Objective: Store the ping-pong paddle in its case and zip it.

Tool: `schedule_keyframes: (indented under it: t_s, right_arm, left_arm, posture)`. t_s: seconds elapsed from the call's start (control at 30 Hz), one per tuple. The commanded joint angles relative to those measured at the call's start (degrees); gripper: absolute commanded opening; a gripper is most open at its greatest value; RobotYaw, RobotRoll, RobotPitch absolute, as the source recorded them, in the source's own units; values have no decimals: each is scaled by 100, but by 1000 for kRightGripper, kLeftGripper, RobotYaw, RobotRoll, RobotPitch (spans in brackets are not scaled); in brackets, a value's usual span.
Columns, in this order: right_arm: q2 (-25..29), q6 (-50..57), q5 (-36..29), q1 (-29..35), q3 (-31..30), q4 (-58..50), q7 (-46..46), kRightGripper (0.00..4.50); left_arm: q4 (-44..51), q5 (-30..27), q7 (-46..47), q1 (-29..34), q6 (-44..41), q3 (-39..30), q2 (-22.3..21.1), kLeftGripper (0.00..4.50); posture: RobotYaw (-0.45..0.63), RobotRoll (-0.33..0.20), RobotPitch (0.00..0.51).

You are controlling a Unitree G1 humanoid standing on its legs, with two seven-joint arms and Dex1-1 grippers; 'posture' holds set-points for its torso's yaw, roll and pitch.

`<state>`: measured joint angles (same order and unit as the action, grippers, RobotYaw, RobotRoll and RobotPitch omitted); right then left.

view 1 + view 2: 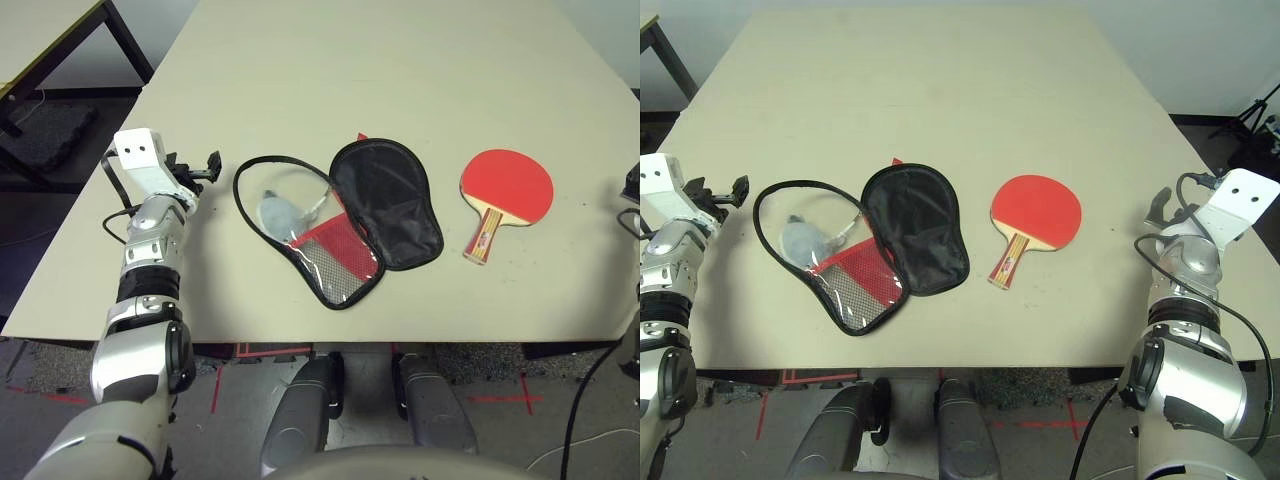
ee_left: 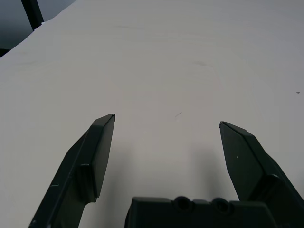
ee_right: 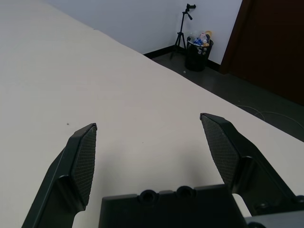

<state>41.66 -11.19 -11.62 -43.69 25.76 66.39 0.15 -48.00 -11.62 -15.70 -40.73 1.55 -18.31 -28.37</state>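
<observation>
The left claw (image 2: 166,123) is spread wide, its two black fingers (image 2: 97,156) standing far apart with nothing between them but bare desk (image 1: 400,80) surface; it holds nothing and touches nothing. In the head views it sits over the desk's left part, just beside the left edge of the case (image 1: 345,215) but apart from it. The right claw (image 3: 148,121) is likewise spread to its full width and empty, its textured pads (image 3: 85,161) facing each other over plain desk top, near the desk's right edge and well apart from the ping-pong paddle (image 1: 505,195). The case lies unzipped and opened flat near the front middle of the desk: one half shows its black lining facing up, the other half, to its left, is ringed by the black zipper edge and shows a clear panel with a red strip and mesh. A small grey tag (image 1: 280,212) lies inside that left half. The paddle rests flat on the desk to the right of the case, not touching it, red face up, with its striped handle pointing toward the desk's front edge.
</observation>
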Motion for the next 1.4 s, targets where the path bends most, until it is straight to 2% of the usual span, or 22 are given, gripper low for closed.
schedule_keyframes:
  t_s: [0.03, 0.33, 0.5, 0.63, 0.8, 0.87, 0.97, 1.07, 1.23, 1.4]
  right_arm:
    - [37, 2, -44, 87, 44, 45, 29, 4489]
    - [68, 34, 11, 4, -14, -14, 142, 4489]
    - [26, 548, 91, 31, -212, -455, 344, 4489]
    - [-168, 1780, -106, 191, -260, -1813, 322, 4489]
    - [-536, 4334, -410, 554, -429, -4522, 46, 4489]
    - [-853, 5475, -614, 625, -416, -5553, -244, 4489]
    - [-1195, 6517, -739, 624, -333, -6426, -505, 4489]
    - [-1942, 7648, -820, 493, -219, -7313, -1017, 4489]
    - [-3255, 9079, -579, 459, -293, -8439, -1651, 4489]
    - [-3640, 9787, -114, 491, -245, -8966, -1879, 4489]
  left_arm:
    - [-116, 17, -5, 3, -12, 20, 6, 4500]
    - [-172, -16, 23, 16, 11, -9, 13, 4500]
    - [50, -56, -183, -242, -104, -50, -362, 4500]
    - [-4, -72, -741, -819, -341, 42, -870, 4500]
    - [-63, -2, -1930, -1737, -1103, 506, -1140, 4500]
    - [150, -10, -2280, -1966, -1362, 688, -1088, 4500]
    - [362, -66, -2515, -2109, -1639, 784, -1017, 4500]
    - [769, -180, -2688, -2131, -2010, 893, -779, 4500]
    - [1609, -339, -2663, -1725, -2441, 1107, -69, 4500]
    - [2440, -381, -2545, -1193, -2813, 1300, 337, 4500]
  posture:
    - [-60, 0, 173]
    - [-57, 0, 167]
    - [-36, 0, 168]
    - [-56, 0, 179]
    - [-55, 0, 178]
    - [-56, 0, 175]
    - [-62, 0, 174]
    - [-69, 0, 172]
    - [-89, 0, 173]
    - [-94, 0, 180]
